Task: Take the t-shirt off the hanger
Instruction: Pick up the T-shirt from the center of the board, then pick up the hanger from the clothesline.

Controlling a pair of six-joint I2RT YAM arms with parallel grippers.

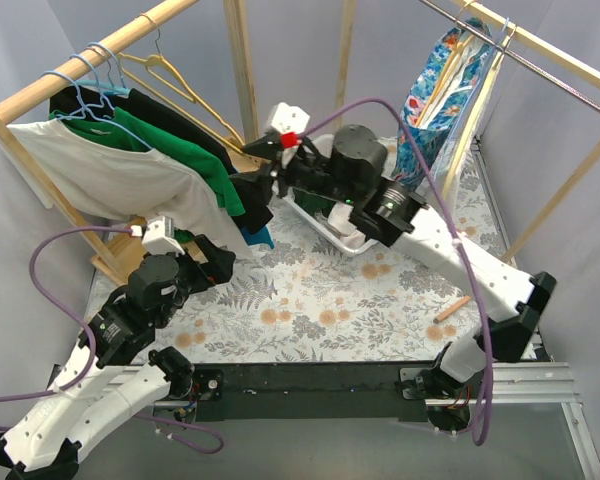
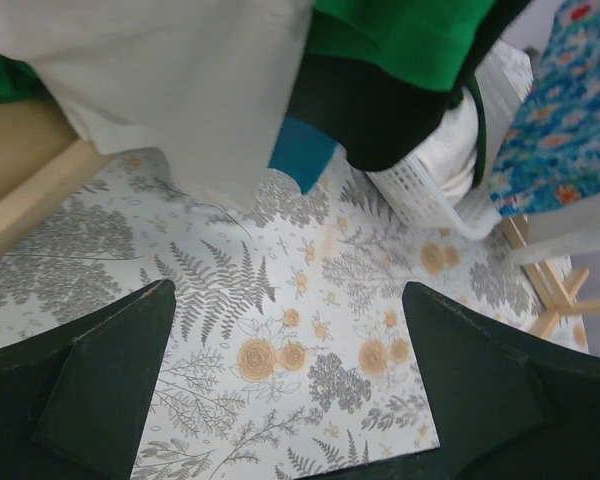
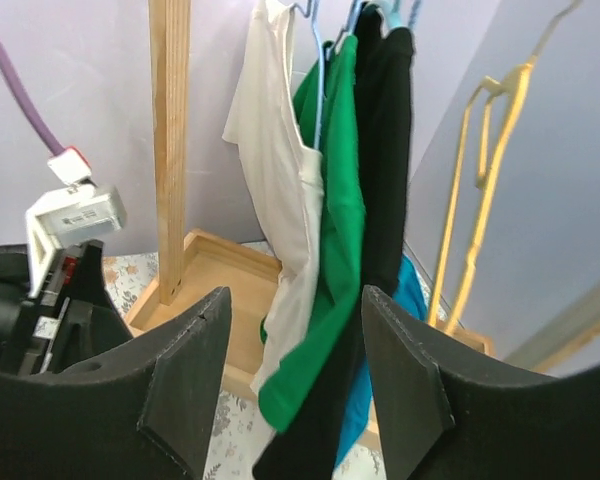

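Observation:
Several t-shirts hang on blue hangers [image 1: 85, 85] from the left wooden rail: a white t-shirt [image 1: 110, 170], a green t-shirt [image 1: 175, 145], a black t-shirt [image 3: 385, 150] and a teal one [image 3: 410, 300]. My right gripper [image 1: 260, 190] is part open near their lower hems. In the right wrist view the right gripper [image 3: 295, 300] has the green and black hems hanging in view by its jaws, and I cannot tell if they touch. My left gripper [image 1: 215, 262] is open and empty, low over the floral table under the white hem; the left gripper [image 2: 288, 290] frames only tablecloth.
An empty yellow hanger [image 1: 175, 75] hangs further along the left rail. A white basket [image 1: 335, 232] holding cloth stands mid-table behind the right arm. A blue floral garment [image 1: 445, 80] hangs on the right rack. The wooden rack base [image 3: 230, 270] lies below the shirts.

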